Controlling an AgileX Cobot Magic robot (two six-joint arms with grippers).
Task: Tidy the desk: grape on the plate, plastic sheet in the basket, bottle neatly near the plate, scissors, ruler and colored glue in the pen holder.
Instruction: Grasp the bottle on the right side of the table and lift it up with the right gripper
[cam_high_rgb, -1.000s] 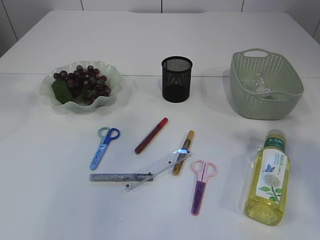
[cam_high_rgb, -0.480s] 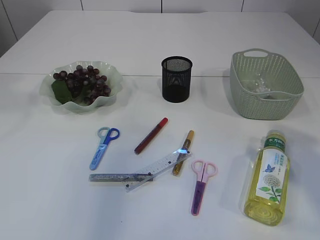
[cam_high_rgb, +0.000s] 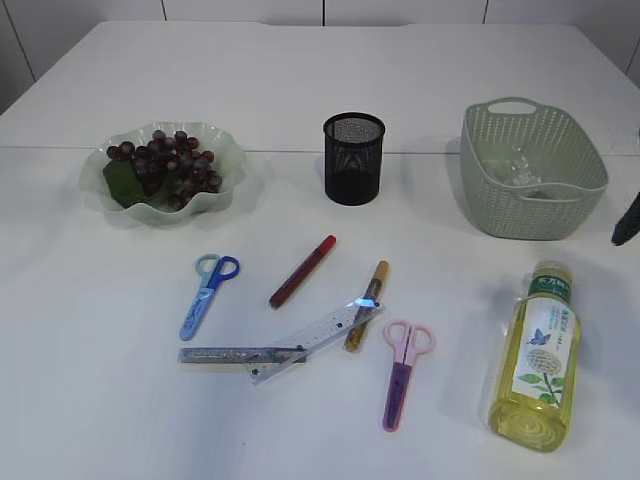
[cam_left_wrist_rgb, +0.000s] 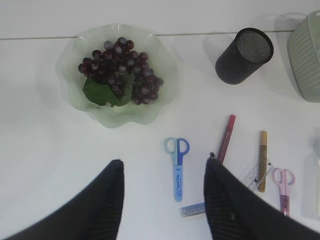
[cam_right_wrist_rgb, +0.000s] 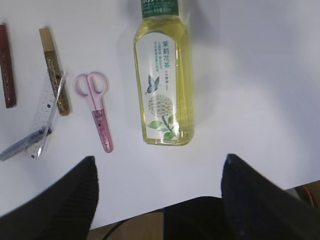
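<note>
On the pale green wavy glass plate (cam_high_rgb: 232, 165) your purple grapes (cam_high_rgb: 166, 164) already sit, yet the yellow bottle (cam_high_rgb: 536, 356) lies flat and scissors, rulers and glue sticks are strewn short of the black mesh pen holder (cam_high_rgb: 353, 158), both end effectors open and empty.

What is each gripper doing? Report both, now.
Left gripper: open, holding nothing, above the table near the blue scissors.
Right gripper: open, empty, above the lying bottle.
</note>
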